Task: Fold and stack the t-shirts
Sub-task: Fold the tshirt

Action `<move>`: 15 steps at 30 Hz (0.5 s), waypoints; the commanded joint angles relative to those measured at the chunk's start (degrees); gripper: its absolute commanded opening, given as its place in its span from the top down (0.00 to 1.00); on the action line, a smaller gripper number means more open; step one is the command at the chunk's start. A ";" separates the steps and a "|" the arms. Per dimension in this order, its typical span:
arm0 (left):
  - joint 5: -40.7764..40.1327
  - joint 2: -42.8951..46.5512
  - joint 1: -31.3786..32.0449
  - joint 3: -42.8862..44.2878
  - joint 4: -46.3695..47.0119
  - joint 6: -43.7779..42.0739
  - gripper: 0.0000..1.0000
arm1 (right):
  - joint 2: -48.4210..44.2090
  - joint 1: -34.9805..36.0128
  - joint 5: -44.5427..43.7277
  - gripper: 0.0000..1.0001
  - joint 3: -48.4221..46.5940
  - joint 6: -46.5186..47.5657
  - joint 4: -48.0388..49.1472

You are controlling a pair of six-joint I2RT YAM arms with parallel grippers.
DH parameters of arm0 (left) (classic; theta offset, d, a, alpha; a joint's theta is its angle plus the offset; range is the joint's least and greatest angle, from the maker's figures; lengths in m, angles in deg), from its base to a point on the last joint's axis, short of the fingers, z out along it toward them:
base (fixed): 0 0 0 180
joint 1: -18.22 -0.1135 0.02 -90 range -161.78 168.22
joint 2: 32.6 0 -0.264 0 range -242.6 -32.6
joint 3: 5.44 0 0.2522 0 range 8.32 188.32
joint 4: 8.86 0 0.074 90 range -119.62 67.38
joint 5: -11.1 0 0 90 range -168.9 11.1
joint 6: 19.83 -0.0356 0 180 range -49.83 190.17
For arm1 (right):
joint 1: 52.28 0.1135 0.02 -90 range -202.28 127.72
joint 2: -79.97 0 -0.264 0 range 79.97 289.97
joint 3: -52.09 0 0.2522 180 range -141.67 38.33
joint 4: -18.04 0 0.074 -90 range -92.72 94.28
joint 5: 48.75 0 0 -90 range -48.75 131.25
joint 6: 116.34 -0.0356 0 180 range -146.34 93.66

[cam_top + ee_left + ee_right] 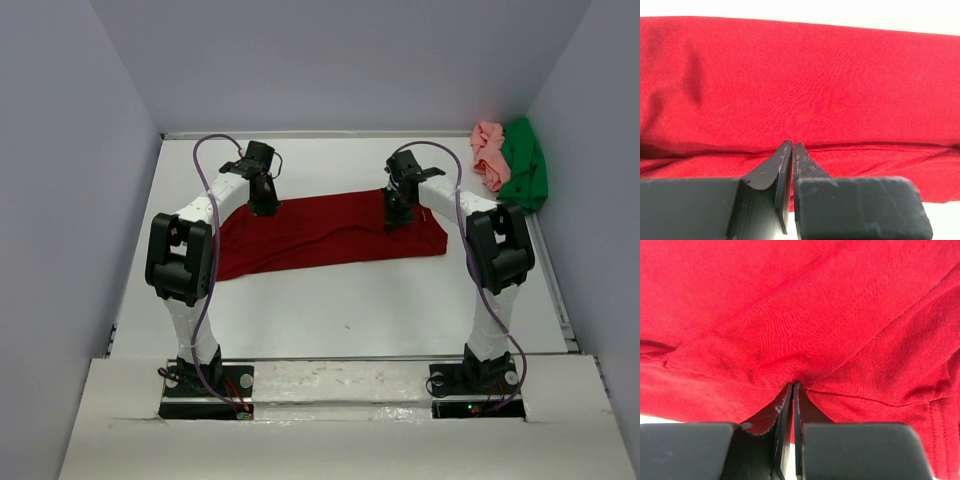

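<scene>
The dark red t-shirt [330,238] lies spread as a wide band across the middle of the table. My left gripper [265,205] is at its far left edge, shut, with its tips empty just above the red cloth [815,85]. My right gripper [396,218] is on the shirt's far right part, shut, and the red cloth [790,305] puckers at its tips. The pale pink t-shirt [489,153] and the bright green t-shirt [525,165] lie crumpled together at the far right corner.
Grey walls close in the white table [350,300] at the left, back and right. The right table edge runs just past the pink and green heap. Both arm bases sit at the near edge.
</scene>
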 commanded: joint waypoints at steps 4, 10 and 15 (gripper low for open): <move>0.66 2.54 0.45 -0.49 0.79 -1.00 0.85 | -0.20 0.36 1.06 0.96 -4.02 1.86 2.38; 1.10 2.63 0.54 -1.19 1.23 -1.00 0.85 | 0.42 0.89 2.21 0.97 -9.03 3.97 2.38; 0.84 2.98 0.54 -1.37 1.41 -0.91 0.85 | 3.49 0.89 3.52 0.97 -15.00 5.55 0.62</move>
